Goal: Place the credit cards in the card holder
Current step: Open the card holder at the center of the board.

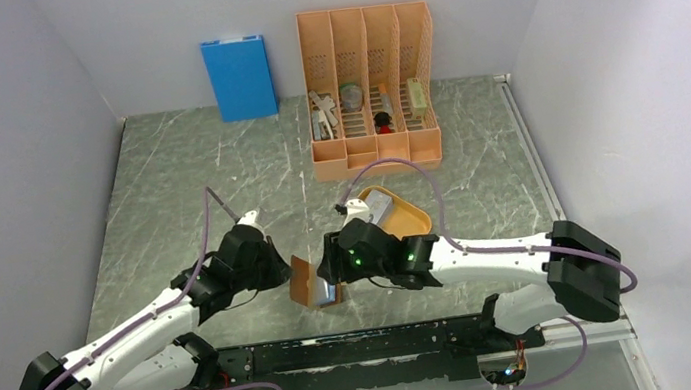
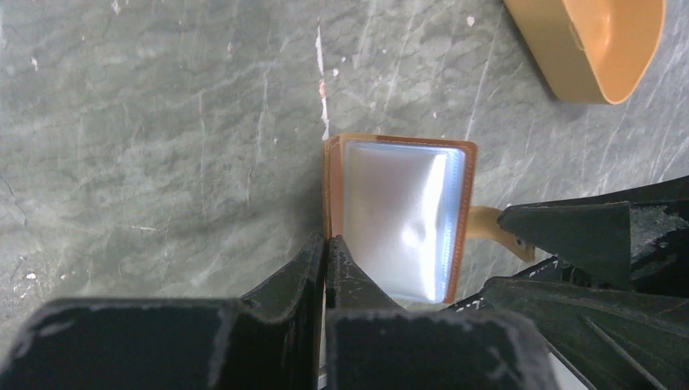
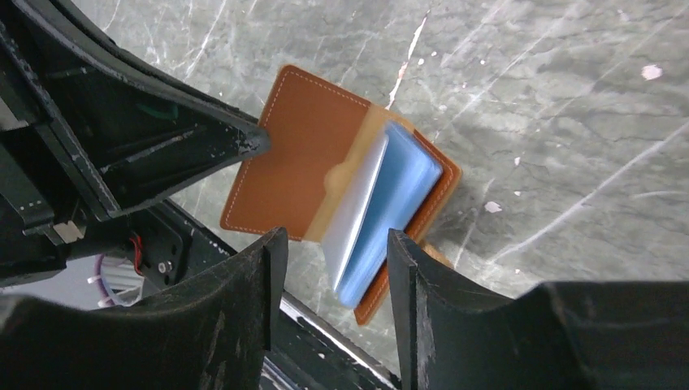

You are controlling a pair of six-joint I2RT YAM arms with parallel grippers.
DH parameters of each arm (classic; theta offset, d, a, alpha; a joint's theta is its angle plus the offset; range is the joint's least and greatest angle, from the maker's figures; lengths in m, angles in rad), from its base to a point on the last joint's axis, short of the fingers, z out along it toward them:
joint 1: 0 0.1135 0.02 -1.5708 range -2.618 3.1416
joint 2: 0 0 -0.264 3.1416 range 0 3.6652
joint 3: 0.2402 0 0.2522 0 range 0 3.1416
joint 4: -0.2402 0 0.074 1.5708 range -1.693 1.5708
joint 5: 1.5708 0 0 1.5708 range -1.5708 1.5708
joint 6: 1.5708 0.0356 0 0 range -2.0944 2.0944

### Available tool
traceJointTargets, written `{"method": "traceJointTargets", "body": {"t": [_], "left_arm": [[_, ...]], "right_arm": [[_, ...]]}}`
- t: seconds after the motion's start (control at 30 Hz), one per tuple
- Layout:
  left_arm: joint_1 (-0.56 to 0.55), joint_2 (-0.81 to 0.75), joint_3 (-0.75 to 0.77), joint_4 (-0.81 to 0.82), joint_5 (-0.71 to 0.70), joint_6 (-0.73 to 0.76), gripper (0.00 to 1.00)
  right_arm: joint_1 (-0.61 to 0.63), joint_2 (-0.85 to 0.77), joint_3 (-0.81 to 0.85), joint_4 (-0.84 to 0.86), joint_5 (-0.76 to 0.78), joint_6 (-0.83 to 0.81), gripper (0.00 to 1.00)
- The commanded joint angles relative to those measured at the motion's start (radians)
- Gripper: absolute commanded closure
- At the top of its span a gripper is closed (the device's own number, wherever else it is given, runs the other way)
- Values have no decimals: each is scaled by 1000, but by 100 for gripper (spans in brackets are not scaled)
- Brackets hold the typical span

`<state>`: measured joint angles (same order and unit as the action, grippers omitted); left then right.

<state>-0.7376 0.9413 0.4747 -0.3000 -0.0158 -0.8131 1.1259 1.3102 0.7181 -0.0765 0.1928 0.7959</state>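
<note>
Left wrist: left gripper (image 2: pixel 325 244) pinches the card holder (image 2: pixel 398 211) (right gripper (image 3: pixel 337 240) gapes open).

Your left claw (image 2: pixel 325 244) and right claw (image 3: pixel 335 244) hem in the card holder (image 1: pixel 306 281). The orange tray (image 1: pixel 404 213) blocks just behind it. The counter (image 1: pixel 168 178) is open at far left.

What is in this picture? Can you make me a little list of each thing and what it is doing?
card holder: brown, open, bluish clear sleeves fanned out
left gripper: shut on the edge of the holder's cover
right gripper: open, one finger on each side of the sleeves
credit card: pale, lying in the orange tray
orange tray: on the table, just behind the holder
desk organizer: orange, at the back, small things inside
</note>
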Motion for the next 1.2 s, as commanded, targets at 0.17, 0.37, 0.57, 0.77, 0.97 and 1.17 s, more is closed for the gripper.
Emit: {"method": "traceJointTargets", "body": {"t": [0.17, 0.37, 0.57, 0.77, 0.97, 1.17], "left_arm": [[-1, -42, -41, 3, -12, -32, 95], [-2, -51, -53, -1, -16, -33, 95], [-2, -62, -76, -2, -24, -37, 95], [-2, -64, -99, 8, -25, -41, 95], [-2, -45, -131, 29, -30, -42, 95], [-1, -16, -177, 73, -31, -52, 95]], "right_arm": [[-19, 89, -12, 90, -19, 107, 55], [-34, 93, -28, 38, 7, 123, 61], [-35, 67, -71, 20, 24, 144, 57], [-37, 77, -86, 8, 25, 156, 57], [-37, 45, -95, -9, 49, 155, 51], [-44, 38, -107, -45, 69, 173, 48]]}}
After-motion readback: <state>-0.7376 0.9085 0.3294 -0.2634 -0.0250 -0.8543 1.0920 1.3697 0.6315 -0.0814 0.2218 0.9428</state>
